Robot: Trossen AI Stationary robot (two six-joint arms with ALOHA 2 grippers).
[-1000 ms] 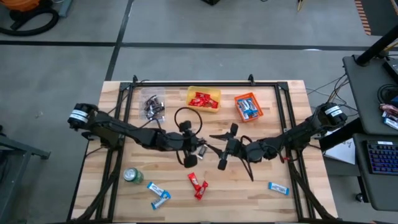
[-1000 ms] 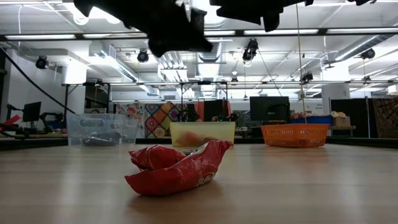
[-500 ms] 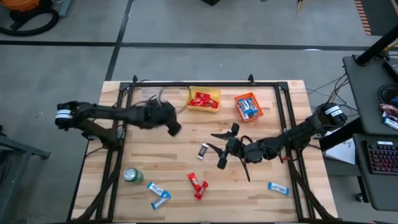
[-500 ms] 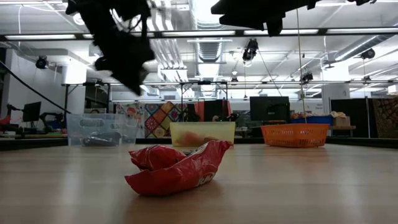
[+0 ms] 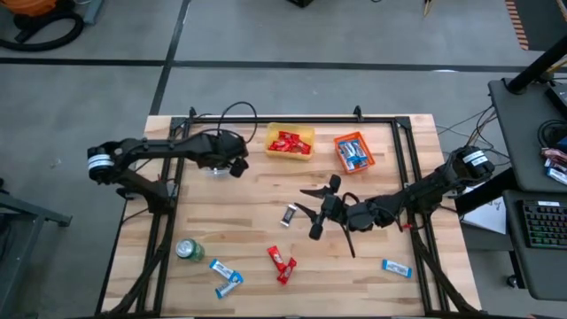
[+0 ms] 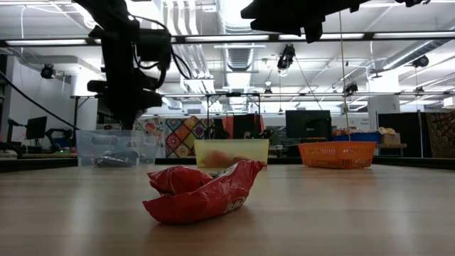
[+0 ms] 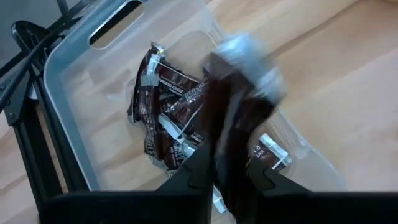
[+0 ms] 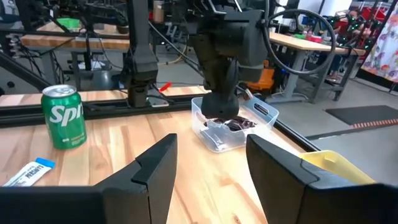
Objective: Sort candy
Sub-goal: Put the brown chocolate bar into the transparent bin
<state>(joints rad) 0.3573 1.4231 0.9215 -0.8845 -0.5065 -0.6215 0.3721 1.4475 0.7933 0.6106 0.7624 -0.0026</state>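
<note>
1. Left hand (image 7: 230,177): fingers close together, pinching one dark-wrapped bar (image 7: 239,106). It hangs over the clear bin (image 7: 68,81) at the far left of the worktop (image 5: 390,177). The bar is blurred, so can't tell how firm the grip is.
2. Why there: the clear bin already holds a pile of dark bars (image 7: 165,106), so prob. this is the drop spot for that colour. Held right above the pile, the bar should land inside the walls.
3. Right hand (image 5: 307,213): fingers part open, nothing between them, mid worktop. A silver-dark bar (image 5: 289,214) lies well below its tips. Judging by that, it's not lined up for a pick, w/ the fingers not set either side for a straight close.
4. Sorted so far: red bars in the yellow bin (image 5: 291,131), blue-white bars in the orange bin (image 5: 337,142), both along the far edge next to the clear bin. One bin per colour.
5. Loose candy on the worktop:
   - two red bars (image 5: 282,263) near the front, middle
   - two blue-white bars (image 5: 226,276) front left
   - one blue-white bar (image 5: 396,268) front right
6. Green can (image 5: 189,251) stands upright front left, near the blue-white pair. Not candy, no bin for it.
7. Progress: mostly done by the look of it, approx. half a dozen loose bars left plus the one in the left hand.
8. Risk: arms are well apart now, but the front-middle red bars are within reach of both.
</note>
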